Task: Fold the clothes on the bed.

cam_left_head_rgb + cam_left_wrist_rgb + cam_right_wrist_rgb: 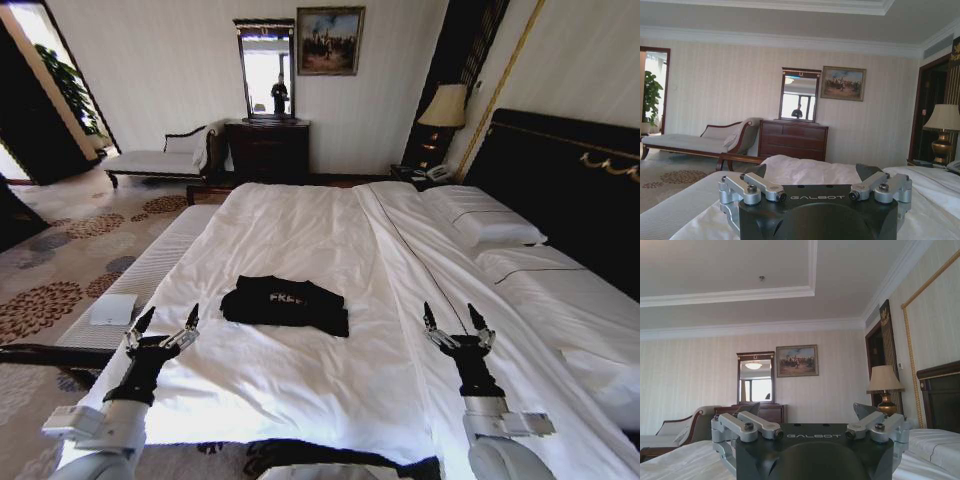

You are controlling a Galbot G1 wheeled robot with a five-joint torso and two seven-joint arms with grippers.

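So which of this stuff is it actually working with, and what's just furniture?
Working with: the black T-shirt, lying folded on the bed; left claw and right claw, both open, either side.

Just furniture: chaise, dresser, mirror, painting, lamp.

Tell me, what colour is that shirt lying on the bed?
Black, with white lettering on the chest; the shirt shows best in the head view.

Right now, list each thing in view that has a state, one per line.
Black T-shirt: folded into a compact bundle, lying on the duvet.
Bed: made, white duvet spread flat.
Left gripper: open, empty, raised above the bed.
Right gripper: open, empty, raised above the bed.
Table lamp: unlit.
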